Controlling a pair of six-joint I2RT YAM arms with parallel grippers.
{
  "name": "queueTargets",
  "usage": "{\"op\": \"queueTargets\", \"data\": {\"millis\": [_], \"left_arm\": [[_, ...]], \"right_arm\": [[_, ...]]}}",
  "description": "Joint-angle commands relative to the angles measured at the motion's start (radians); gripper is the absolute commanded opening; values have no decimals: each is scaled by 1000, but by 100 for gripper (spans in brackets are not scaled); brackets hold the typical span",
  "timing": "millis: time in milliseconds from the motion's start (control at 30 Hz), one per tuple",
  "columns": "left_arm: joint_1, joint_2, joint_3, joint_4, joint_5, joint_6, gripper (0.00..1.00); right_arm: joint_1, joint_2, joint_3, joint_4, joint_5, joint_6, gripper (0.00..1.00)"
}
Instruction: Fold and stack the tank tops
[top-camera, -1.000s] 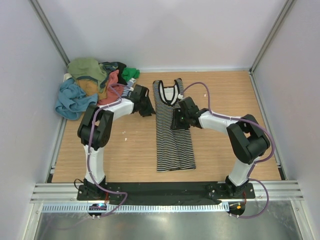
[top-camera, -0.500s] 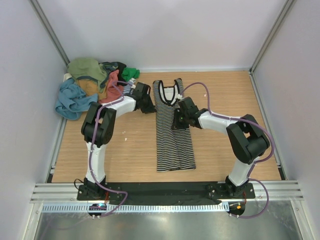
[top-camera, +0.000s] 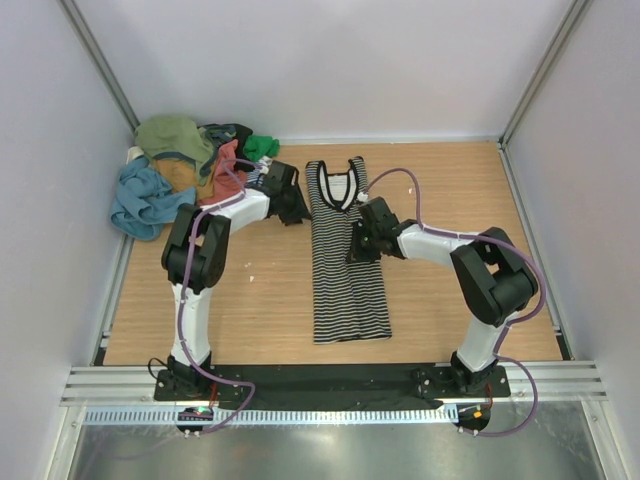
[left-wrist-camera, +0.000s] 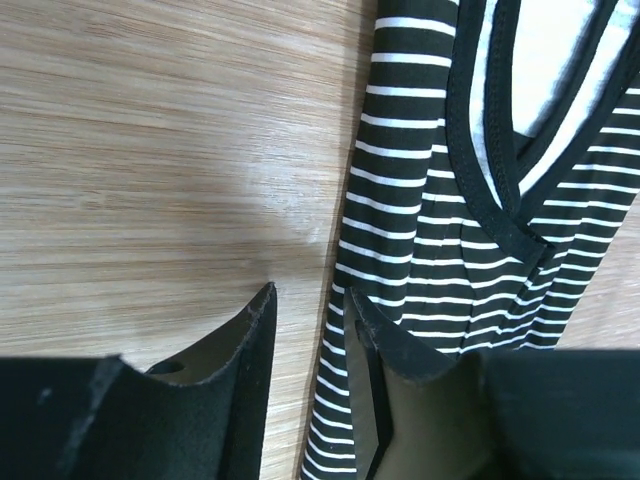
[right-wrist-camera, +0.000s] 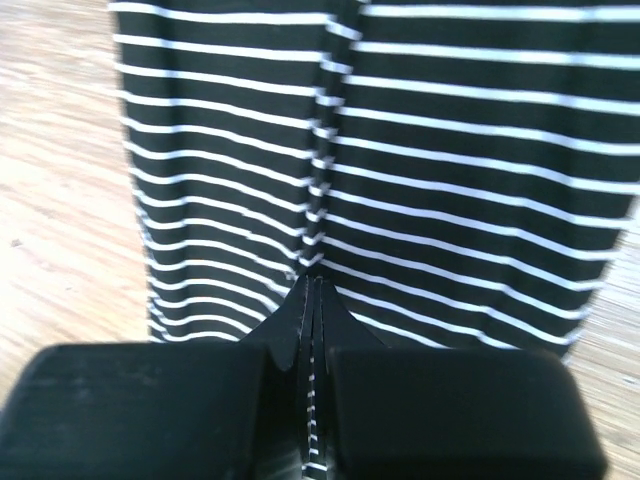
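Since a second ago the left gripper (top-camera: 298, 210) is sitting further toward 12 o'clock, just beside the shoulder edge of the striped tank top (top-camera: 345, 290). The right gripper (top-camera: 356, 248) has gone from parted to closed.

Left jaws are standing apart, straddling the top's 9 o'clock edge, one finger over bare table (top-camera: 250, 300) and one over cloth. Right jaws are pinching together on a raised ridge of striped cloth, toward the 3 o'clock side.

The top is lying flat at table centre, neckline toward 12 o'clock. The pile of other tank tops (top-camera: 185, 170) is resting at 10 o'clock.

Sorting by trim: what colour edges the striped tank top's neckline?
Solid black, on the black-and-white striped tank top; clearest in the left wrist view.
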Motion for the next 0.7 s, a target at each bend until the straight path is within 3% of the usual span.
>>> {"op": "queueTargets", "data": {"millis": [0, 200, 333, 367, 667], "left_arm": [[11, 8, 46, -20, 3, 7, 35], [11, 27, 87, -27, 12, 1, 41], [10, 40, 109, -30, 13, -1, 45], [10, 44, 112, -31, 13, -1, 45], [10, 118, 193, -43, 33, -12, 34]], "right_arm": [[-13, -46, -12, 15, 40, 11, 1], [-21, -52, -22, 20, 40, 9, 1], [-20, -72, -40, 55, 13, 6, 29], [-20, -79, -43, 58, 4, 4, 31], [-18, -70, -45, 94, -76, -3, 32]]}}
